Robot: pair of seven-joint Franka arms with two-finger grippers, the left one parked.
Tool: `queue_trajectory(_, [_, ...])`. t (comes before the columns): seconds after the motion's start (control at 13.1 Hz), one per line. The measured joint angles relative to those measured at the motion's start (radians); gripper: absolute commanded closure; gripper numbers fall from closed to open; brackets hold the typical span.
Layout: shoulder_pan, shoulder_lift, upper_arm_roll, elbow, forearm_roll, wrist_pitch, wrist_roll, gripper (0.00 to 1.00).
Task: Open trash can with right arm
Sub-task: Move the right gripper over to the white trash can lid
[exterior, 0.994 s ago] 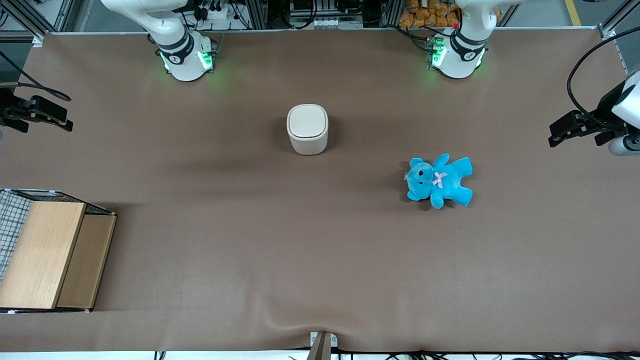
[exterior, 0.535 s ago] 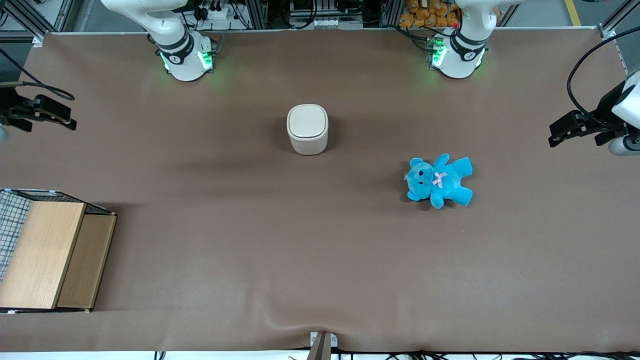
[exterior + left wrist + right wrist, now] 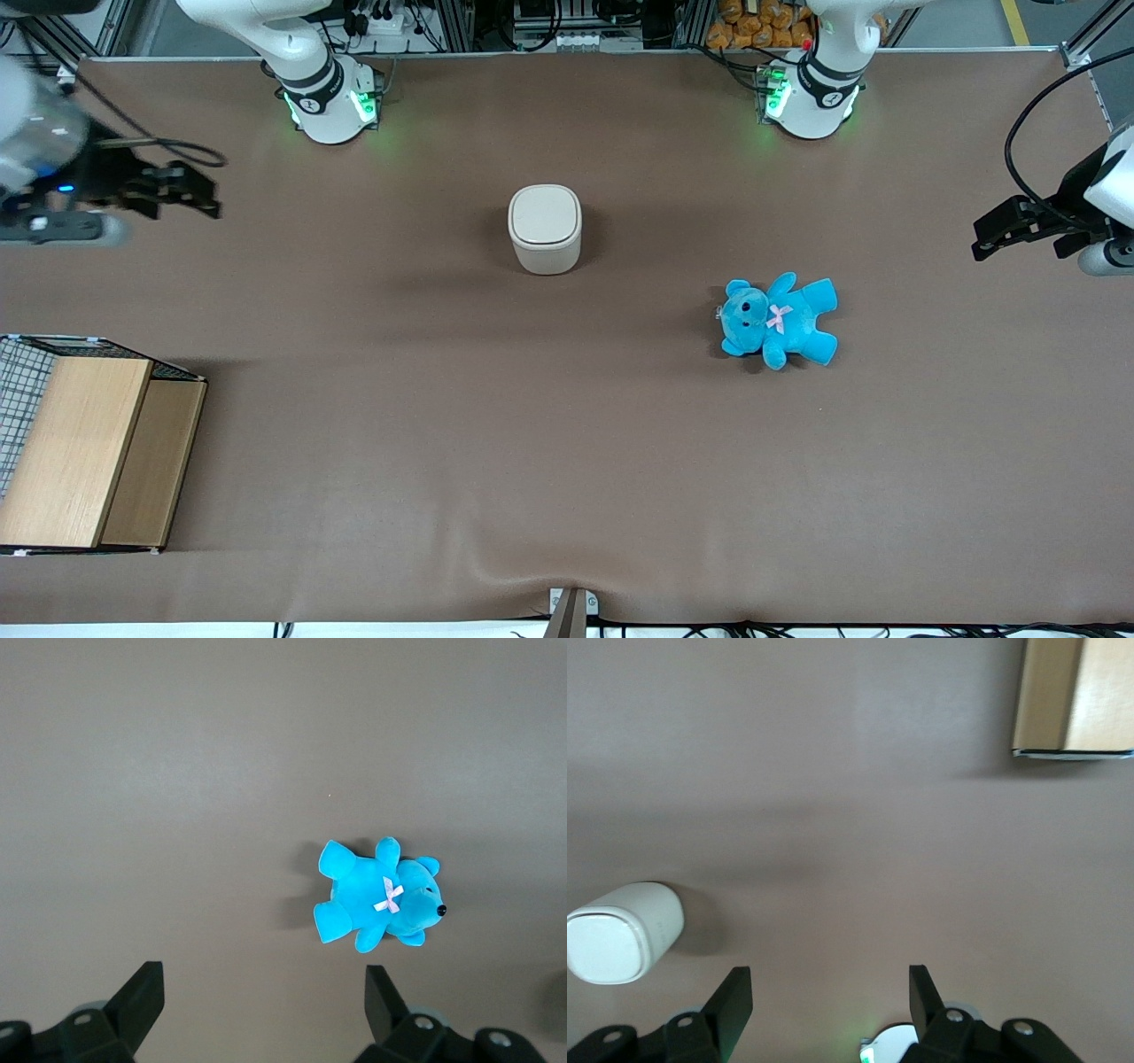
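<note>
The trash can (image 3: 545, 229) is a small cream-white rounded-square bin with its flat lid shut, standing upright near the middle of the brown table. It also shows in the right wrist view (image 3: 622, 932). My right gripper (image 3: 199, 197) hangs above the table toward the working arm's end, well apart from the trash can. In the right wrist view the gripper (image 3: 828, 988) is open and empty, its two black fingers (image 3: 735, 997) spread wide over bare table.
A blue teddy (image 3: 778, 321) lies on the table, nearer the front camera than the trash can, toward the parked arm's end. A wooden box (image 3: 93, 452) with a wire mesh part stands at the working arm's end, near the front edge; it also shows in the right wrist view (image 3: 1072, 695).
My right gripper has moved in from the table's end toward the trash can. The trash can and teddy have not moved.
</note>
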Motion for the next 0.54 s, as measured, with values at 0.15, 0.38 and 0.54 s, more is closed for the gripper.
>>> queue_trajectory(0.15, [0.009,0.006,0.066,0.000,0.011,0.001,0.080,0.19])
queue_trajectory(0.38, [0.011,0.038,0.133,0.000,0.053,0.026,0.195,0.19])
queue_trajectory(0.54, [0.013,0.063,0.176,0.000,0.057,0.034,0.239,0.19])
